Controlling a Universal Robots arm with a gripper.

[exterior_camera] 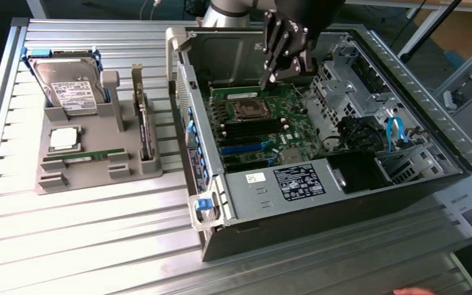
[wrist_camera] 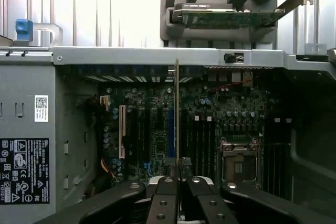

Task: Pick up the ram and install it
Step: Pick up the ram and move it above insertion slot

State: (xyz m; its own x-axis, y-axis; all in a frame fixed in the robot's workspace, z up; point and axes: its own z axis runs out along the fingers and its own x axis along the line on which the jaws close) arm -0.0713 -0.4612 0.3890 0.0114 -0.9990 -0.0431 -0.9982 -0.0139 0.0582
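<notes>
**Ram held inside the case.** Your gripper [wrist_camera: 177,176] has its fingers clenched on the ram [wrist_camera: 177,114], which juts straight out beyond the fingertips, edge-on and upright, within the open case [wrist_camera: 136,56]. Beneath the stick lies the motherboard [wrist_camera: 147,129]. The dark memory slots [wrist_camera: 202,140] run parallel to the stick, just to one side of the fingers, with the CPU socket [wrist_camera: 239,163] further to that side. To seat it well, you should probably keep the stick square to the board, line its edge along one slot, and press evenly. A tilted entry could jam.
</notes>
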